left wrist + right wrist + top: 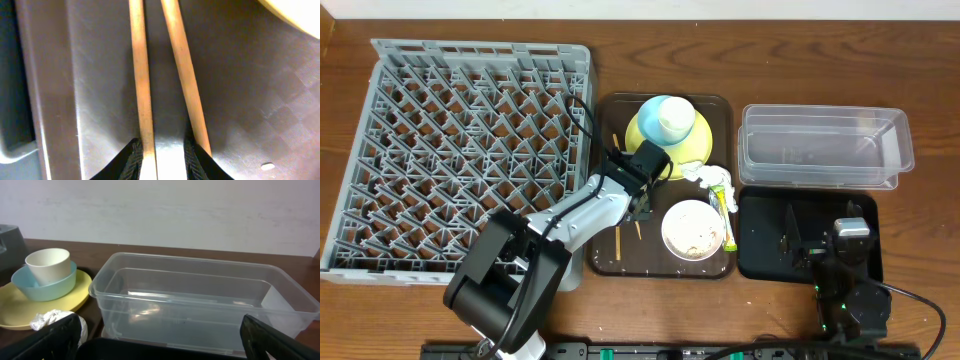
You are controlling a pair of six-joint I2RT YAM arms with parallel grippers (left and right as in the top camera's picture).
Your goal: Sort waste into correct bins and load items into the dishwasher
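Left tool (162, 155) at chopsticks (142, 75): thin pale wooden sticks, nearly parallel.

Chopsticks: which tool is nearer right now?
Left. The left tool straddles the chopsticks on the brown tray; the right tool hangs over the black tray, far off.

From the left tool (165, 157): hemmed at 9 o'clock by the rim of the serving tray (50, 100), dish rack (460, 150) just beyond; blocked at 1 o'clock by the yellow plate (700, 146) and stacked blue cup (655, 112), at 4 o'clock by the white bowl (692, 228). Chopsticks on the tray floor between rim and bowl. Over the black tray (760, 215), closed at 12 o'clock by the clear tub (825, 145); open bench (930, 210) at 3 o'clock.
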